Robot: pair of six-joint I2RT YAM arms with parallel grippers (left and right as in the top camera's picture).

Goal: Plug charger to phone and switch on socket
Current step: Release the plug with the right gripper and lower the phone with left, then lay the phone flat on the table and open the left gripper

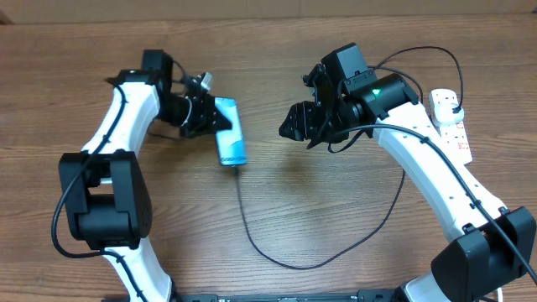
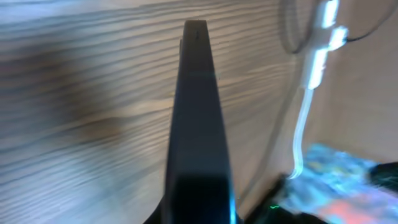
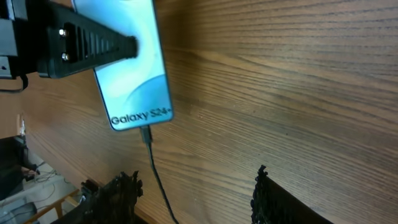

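Charger (image 1: 239, 201) tip looks seated in the phone (image 1: 229, 132) at its 6 o'clock end, with the left gripper (image 1: 215, 117) pinching the phone. Socket (image 1: 450, 126) runs roughly 12–6 and sits at 3 o'clock of the right gripper (image 1: 292, 127) — jaws spread, empty — so the right arm is nearer.

tabletop (image 1: 277, 59): brown wood, grain running left to right in overhead | far side: pale beige band (image 1: 252, 8) along top edge of overhead | left wrist, lower right: blurred blue-and-red patch (image 2: 339, 171), unidentifiable | right wrist, lower left: dim clutter (image 3: 22, 180) beyond tabletop edge, too dark to name
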